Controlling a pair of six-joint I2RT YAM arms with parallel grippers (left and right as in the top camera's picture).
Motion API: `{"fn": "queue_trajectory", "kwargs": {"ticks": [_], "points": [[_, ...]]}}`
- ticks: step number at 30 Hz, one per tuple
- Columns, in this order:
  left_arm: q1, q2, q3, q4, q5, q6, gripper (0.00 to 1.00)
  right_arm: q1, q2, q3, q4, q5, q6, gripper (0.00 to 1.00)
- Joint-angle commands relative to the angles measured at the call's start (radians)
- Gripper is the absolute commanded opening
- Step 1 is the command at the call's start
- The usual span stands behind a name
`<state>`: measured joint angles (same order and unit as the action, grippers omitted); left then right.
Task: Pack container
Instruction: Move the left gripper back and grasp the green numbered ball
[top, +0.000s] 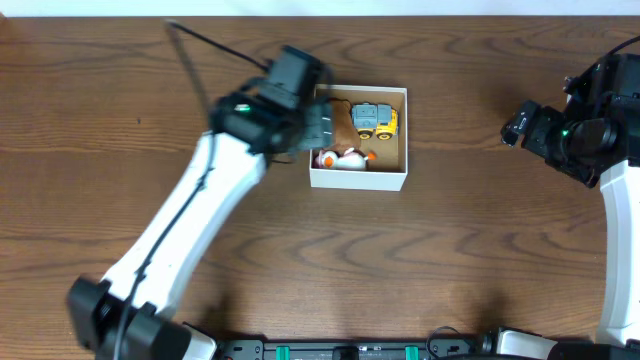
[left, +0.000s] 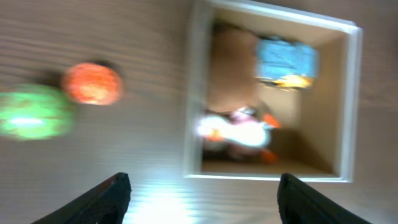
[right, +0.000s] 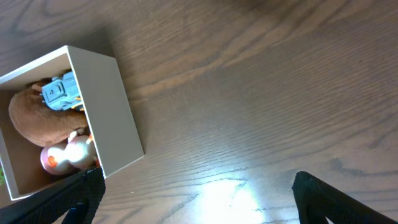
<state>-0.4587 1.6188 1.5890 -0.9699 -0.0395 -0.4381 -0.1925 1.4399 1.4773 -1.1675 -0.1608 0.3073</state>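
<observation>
Black left end effector (left: 202, 198) gapes wide, empty.

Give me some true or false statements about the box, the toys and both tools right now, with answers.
1. The container has a lid on. False: it is open on top, with toys showing inside.
2. A blue and yellow toy truck sits inside the container. True.
3. The right tool holds a toy. False: it is open and holds nothing.
4. An orange ball and a green ball lie outside the container. True.
5. The left tool is shut. False: it is open.
</observation>
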Motion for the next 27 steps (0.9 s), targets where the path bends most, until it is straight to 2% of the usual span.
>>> {"fn": "queue_trajectory", "kwargs": {"ticks": [1, 4, 9, 12, 21, 27], "points": [[0.1, 0.023, -0.005, -0.065, -0.159, 0.138, 0.77, -0.006, 0.003, -0.004, -0.004, 0.006, 0.006, 0.99], [0.195, 0.058, -0.032, -0.089, -0.144, 0.166, 0.78, -0.006, 0.003, -0.004, -0.004, 0.006, 0.006, 0.99], [0.312, 0.184, -0.041, -0.087, -0.015, 0.27, 0.77, -0.006, 0.003, -0.004, -0.004, 0.006, 0.006, 0.99], [0.356, 0.258, -0.041, -0.083, -0.001, 0.275, 0.77, -0.006, 0.003, -0.004, -0.004, 0.007, 0.006, 0.99], [0.41, 0.412, -0.041, -0.072, 0.059, 0.393, 0.77, -0.006, 0.003, -0.004, -0.004, 0.006, 0.006, 0.99], [0.41, 0.452, -0.041, -0.027, 0.059, 0.428, 0.77, -0.006, 0.003, -0.004, -0.006, 0.007, 0.006, 0.99]]}}
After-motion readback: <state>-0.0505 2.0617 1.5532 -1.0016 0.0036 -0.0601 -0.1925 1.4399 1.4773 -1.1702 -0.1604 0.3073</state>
